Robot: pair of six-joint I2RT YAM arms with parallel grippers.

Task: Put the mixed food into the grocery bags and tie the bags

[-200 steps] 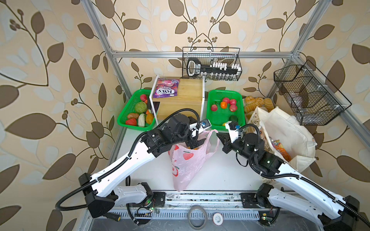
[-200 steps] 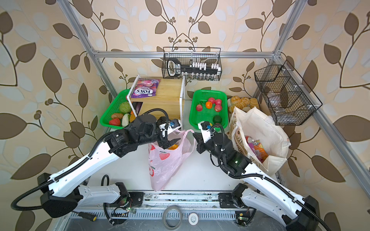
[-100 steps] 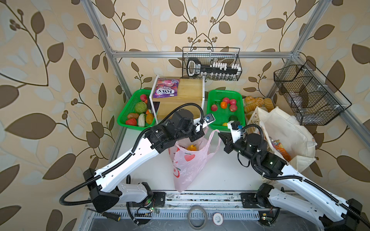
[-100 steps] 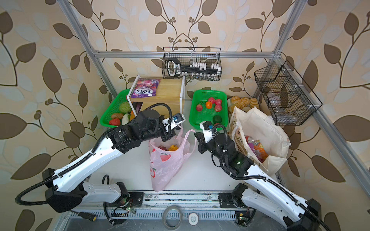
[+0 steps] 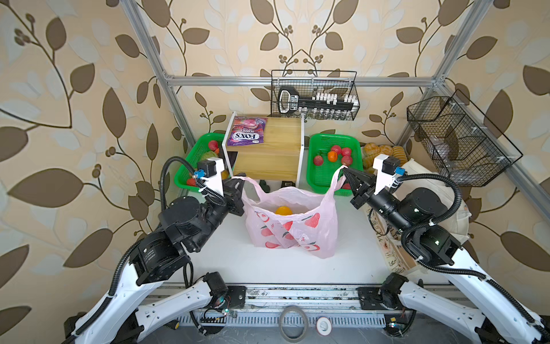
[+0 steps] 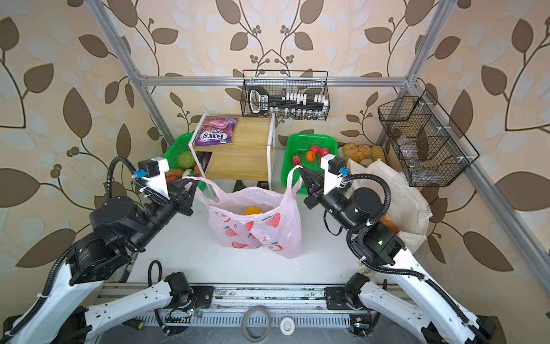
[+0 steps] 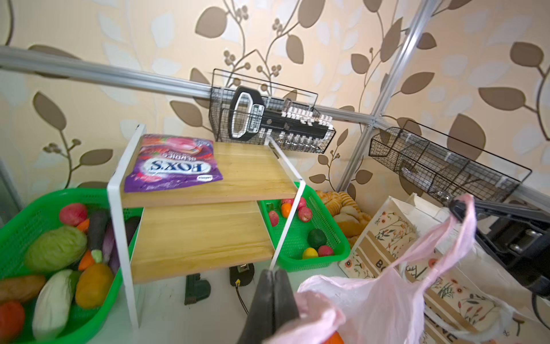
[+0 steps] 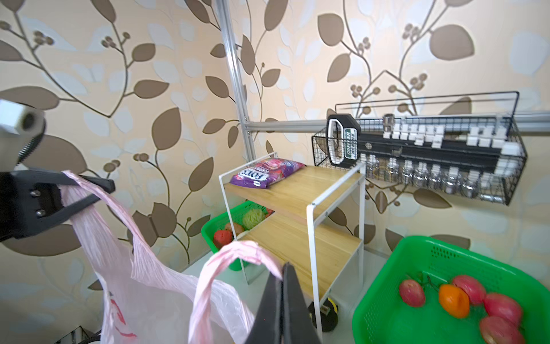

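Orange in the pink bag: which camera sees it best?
Both top views: they look down into the open pink bag onto the orange. Left wrist view catches only a sliver; right wrist view shows just bag.

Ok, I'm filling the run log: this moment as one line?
step: tie pink bag | left gripper: shut on handle | right gripper: shut on other handle | inside: orange | knot: none

At frame centre the pink bag point(image 5: 293, 229) is standing open on the white desk point(image 5: 226, 262), an orange point(image 5: 282, 210) showing inside. The left gripper point(image 5: 239, 183) is pinching its left handle, and the right gripper point(image 5: 347, 171) is pinching its right handle.
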